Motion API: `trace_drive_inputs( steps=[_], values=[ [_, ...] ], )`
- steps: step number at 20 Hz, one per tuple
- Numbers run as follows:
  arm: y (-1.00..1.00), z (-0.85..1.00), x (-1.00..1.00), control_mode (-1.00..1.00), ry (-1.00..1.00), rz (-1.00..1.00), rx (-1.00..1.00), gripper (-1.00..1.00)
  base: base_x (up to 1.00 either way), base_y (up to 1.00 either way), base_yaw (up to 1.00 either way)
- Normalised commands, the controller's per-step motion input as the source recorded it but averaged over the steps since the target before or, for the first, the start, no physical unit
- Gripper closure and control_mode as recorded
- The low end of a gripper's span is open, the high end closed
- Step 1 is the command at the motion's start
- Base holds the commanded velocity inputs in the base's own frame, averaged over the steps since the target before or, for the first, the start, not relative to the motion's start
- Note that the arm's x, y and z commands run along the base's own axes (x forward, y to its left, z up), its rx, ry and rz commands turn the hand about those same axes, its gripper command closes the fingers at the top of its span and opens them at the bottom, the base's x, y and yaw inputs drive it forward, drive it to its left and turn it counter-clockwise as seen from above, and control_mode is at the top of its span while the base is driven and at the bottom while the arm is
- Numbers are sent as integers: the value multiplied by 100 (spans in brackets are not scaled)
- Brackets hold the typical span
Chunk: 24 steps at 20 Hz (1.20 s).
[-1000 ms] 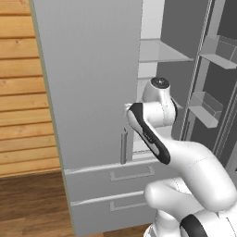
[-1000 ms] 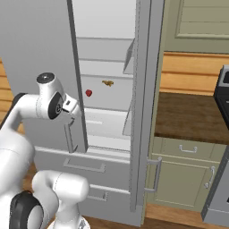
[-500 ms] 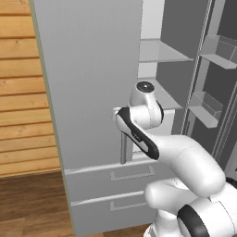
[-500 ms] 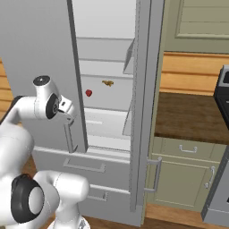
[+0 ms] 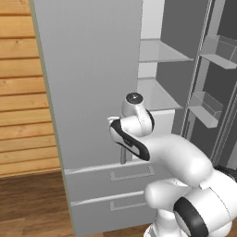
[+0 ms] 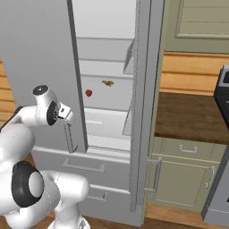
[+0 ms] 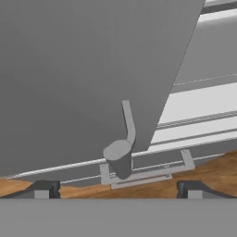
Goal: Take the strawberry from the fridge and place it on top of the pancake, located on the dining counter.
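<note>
The strawberry (image 6: 88, 93) sits on a middle shelf inside the fridge (image 6: 44, 62), toward the shelf's left edge and a little back from its front edge, with a small flat yellowish-brown scrap (image 6: 107, 82) apart from it, further back and to the right. As a judgement, the strawberry will be very light, soft and easily bruised, roundish enough to roll or squirt out of a hard pinch, so it calls for a gentle closing across its widest part with the fingers coming in level over the shelf, not pressing down on it. The gripper (image 7: 118, 187) has its jaws spread as wide as they go and holds nothing; in the hand view the two dark fingertips (image 7: 42, 189) stand far apart at the bottom, with the upper end of the door handle (image 7: 121, 157) between and above them, apart from both tips as far as can be told. The hand hangs in front of the left door, near its lower edge above the drawers (image 5: 132, 173), not inside the opening. The right door (image 6: 145, 103) stands swung out, leaving the shelves exposed.
</note>
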Motion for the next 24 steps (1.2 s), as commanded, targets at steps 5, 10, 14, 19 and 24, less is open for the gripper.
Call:
trace_drive_inputs(
  steps=[5,10,14,19,24],
  values=[
    [-3,-27,22,-100,0,0,-3,-100,0,0,0],
    [2,-33,32,-100,2,1,-6,-100,0,0,0],
    [-1,-28,17,-100,1,0,-5,-100,0,0,0],
    [0,-10,19,-100,0,0,-4,-100,0,0,0],
    [0,0,10,-100,-1,0,0,-100,0,0,0]
  ],
)
